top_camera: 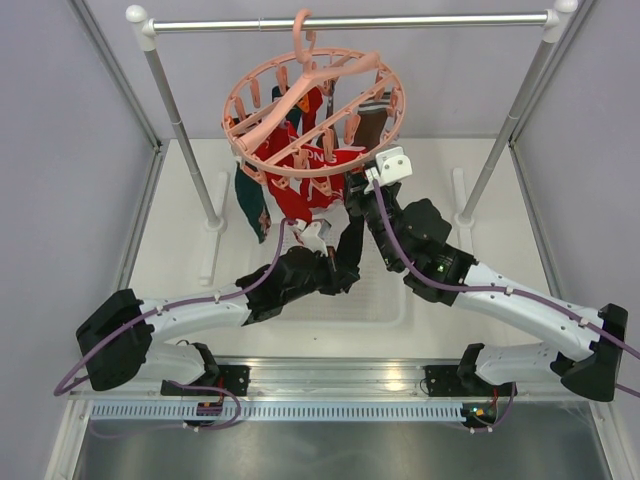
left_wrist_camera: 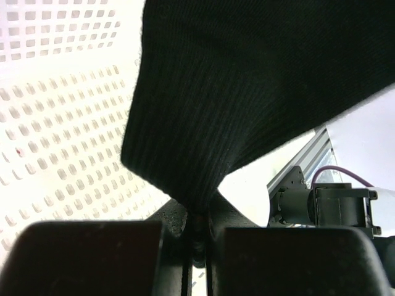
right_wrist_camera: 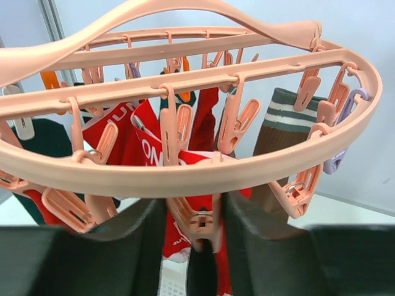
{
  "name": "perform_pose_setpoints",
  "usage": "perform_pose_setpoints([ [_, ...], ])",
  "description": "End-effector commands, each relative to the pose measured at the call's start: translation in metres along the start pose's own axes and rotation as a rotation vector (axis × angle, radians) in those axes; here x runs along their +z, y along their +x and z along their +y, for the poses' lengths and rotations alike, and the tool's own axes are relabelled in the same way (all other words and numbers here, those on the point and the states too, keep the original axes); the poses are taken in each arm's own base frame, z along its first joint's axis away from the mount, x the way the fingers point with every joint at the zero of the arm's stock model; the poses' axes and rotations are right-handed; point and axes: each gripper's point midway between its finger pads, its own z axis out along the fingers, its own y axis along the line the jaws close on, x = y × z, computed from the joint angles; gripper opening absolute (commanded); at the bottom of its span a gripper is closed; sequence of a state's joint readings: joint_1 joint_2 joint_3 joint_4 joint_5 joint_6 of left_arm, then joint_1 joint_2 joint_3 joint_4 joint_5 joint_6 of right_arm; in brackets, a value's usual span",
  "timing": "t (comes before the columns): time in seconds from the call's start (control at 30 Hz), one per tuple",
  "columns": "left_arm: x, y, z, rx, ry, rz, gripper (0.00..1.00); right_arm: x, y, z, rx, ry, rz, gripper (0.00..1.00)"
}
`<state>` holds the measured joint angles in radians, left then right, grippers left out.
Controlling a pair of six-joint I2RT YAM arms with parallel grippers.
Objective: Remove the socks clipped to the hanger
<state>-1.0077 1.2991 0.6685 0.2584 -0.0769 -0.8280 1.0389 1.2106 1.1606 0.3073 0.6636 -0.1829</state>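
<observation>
The hanger (top_camera: pixel 300 96) hangs from the rail (top_camera: pixel 350 22) at 12 o'clock, above the counter (top_camera: pixel 180 250). The socks (top_camera: pixel 300 195) hang below its ring. The left claw (top_camera: pixel 318 235) sits under the ring at 6 o'clock, pinching one sock (left_wrist_camera: pixel 247 92) from below. The right claw (right_wrist_camera: pixel 194 216) sits at the ring's 4 o'clock edge, with one clip (right_wrist_camera: pixel 200 225) between its fingers. The basket (top_camera: pixel 375 300) lies on the counter beneath both claws.
</observation>
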Motion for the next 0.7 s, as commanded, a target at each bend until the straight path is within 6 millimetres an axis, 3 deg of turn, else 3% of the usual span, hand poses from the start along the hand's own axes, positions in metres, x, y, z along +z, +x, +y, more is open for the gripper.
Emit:
perform_pose_setpoints([
  [0.0,-0.003,-0.020,-0.025,0.042,0.068,-0.053,0.02,0.002,-0.029,-0.005,0.031,0.029,-0.062,0.39],
  [0.17,-0.009,-0.024,-0.031,0.051,0.083,-0.061,0.02,0.001,-0.033,-0.007,0.034,0.030,-0.068,0.16],
  [0.27,-0.014,-0.028,-0.033,0.056,0.087,-0.072,0.02,0.001,-0.035,-0.008,0.034,0.030,-0.068,0.09],
  [0.6,-0.015,-0.031,-0.020,0.078,0.020,-0.092,0.02,-0.002,-0.025,-0.011,0.029,0.038,-0.051,0.11],
  [0.67,-0.015,-0.029,-0.016,0.078,0.002,-0.087,0.07,-0.004,-0.023,-0.012,0.026,0.040,-0.042,0.17],
])
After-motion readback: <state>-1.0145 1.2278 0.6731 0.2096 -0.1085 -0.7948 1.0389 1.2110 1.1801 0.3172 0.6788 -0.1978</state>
